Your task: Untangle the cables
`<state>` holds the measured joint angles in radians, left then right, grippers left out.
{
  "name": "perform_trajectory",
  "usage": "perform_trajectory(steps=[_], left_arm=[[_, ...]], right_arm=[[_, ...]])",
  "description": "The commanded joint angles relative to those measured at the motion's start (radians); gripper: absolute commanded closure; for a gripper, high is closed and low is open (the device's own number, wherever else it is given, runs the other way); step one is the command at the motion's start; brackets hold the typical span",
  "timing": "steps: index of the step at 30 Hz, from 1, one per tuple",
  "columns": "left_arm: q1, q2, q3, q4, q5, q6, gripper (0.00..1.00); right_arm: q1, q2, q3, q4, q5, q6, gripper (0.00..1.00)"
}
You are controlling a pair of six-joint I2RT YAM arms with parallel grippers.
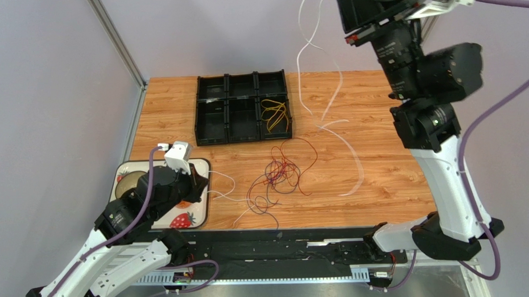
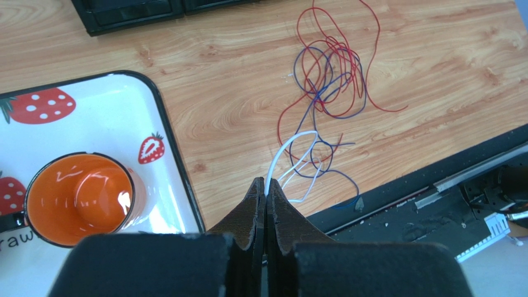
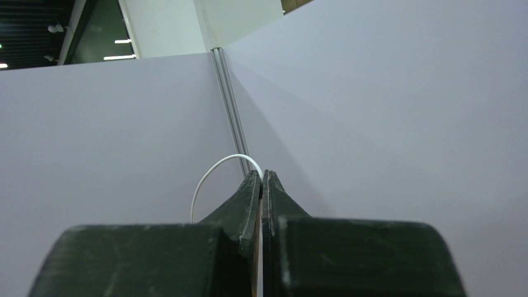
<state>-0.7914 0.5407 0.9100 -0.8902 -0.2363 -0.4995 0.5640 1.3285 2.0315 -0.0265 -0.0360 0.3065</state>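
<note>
My left claw (image 2: pixel 265 187), beside the red-blue tangle (image 2: pixel 331 74), and right claw (image 3: pixel 261 178), high above it, each pinched white cable (image 2: pixel 277 156). I judged it limp, featherlight and best held near its ends.

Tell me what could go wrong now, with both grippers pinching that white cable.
The white cable runs past the blue loops of the red and blue tangle beside the left gripper; more pull may tighten or drag it. The right gripper holds the cable high by a thin pinch, so it might slip out.
</note>
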Motion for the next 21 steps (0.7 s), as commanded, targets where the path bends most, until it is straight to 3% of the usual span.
perform_trajectory(steps=[1, 9, 21], left_arm=[[-0.003, -0.022, 0.020, -0.010, -0.038, -0.022, 1.00], [-0.003, -0.110, 0.010, -0.013, -0.083, -0.047, 1.00], [-0.002, -0.140, 0.009, -0.016, -0.089, -0.054, 1.00]], right_arm=[[-0.001, 0.043, 0.016, 0.019, 0.008, 0.006, 1.00], [0.026, 0.123, -0.014, 0.059, 0.013, 0.008, 1.00], [0.105, 0.322, 0.084, 0.062, 0.079, -0.081, 1.00]])
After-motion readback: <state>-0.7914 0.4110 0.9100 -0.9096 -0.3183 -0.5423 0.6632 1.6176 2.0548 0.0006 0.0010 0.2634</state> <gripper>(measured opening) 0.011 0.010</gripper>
